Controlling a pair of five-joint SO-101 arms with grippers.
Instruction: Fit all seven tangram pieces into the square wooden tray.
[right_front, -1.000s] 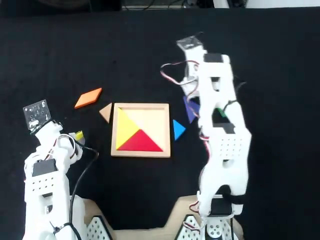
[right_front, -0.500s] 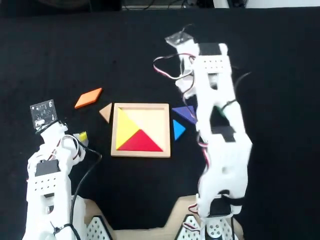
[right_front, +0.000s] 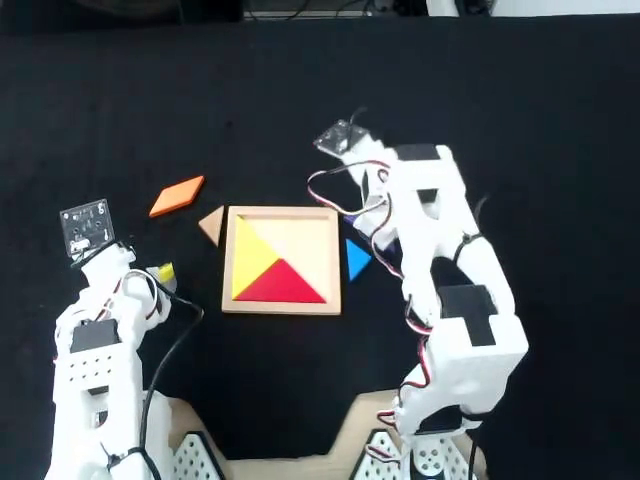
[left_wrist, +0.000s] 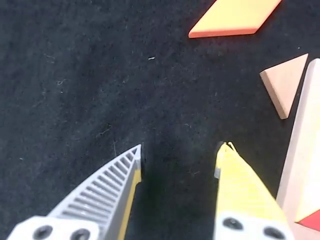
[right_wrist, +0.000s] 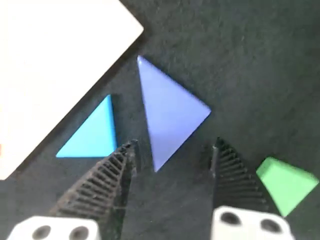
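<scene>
My right pincer (right_wrist: 174, 144) has swung in toward the tray (right_front: 280, 212), open and empty, now straddling the purple triangle (right_wrist: 170, 112) (blue triangle (right_wrist: 92, 135) just beside), so I'd grasp next.

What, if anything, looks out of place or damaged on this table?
Nothing looks damaged or spilled. The tray holds the yellow triangle and red triangle. The orange parallelogram, tan triangle, light blue triangle, purple triangle and green piece lie loose on the cloth outside it.
</scene>
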